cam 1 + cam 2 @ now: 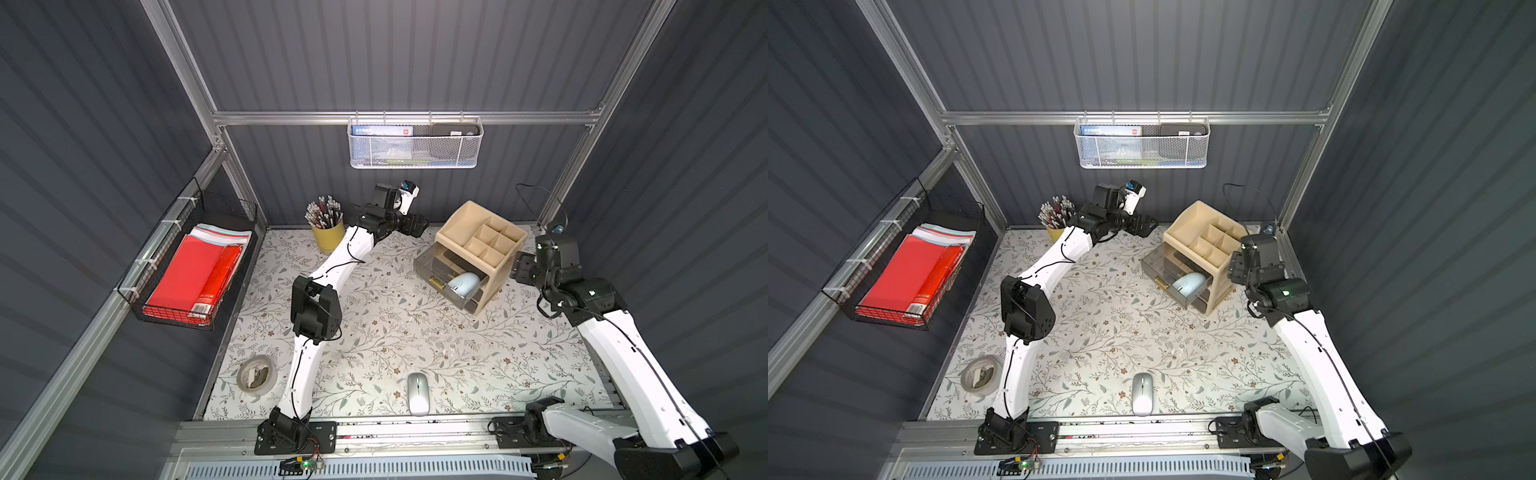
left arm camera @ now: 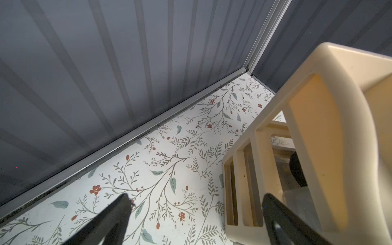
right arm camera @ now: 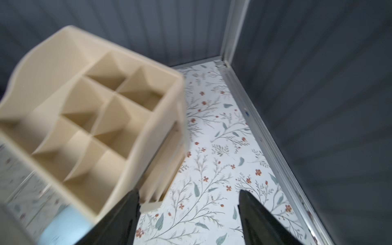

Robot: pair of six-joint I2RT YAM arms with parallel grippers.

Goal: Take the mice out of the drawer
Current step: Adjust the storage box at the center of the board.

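now the pale blue oval mouse (image 1: 462,284) lies in the open clear plastic drawer (image 1: 428,270), and the silver-white oval mouse (image 1: 418,393) rests on the floral tabletop (image 1: 374,332). left gripper (image 2: 196,197) and right gripper (image 3: 188,192) both gape wide, empty.

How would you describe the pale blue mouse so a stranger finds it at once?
Look for the beige organizer at the back of the floral table, just right of centre. One clear drawer is pulled out of it, and the pale blue mouse lies inside. The silver mouse, by contrast, lies out on the table near the front edge.
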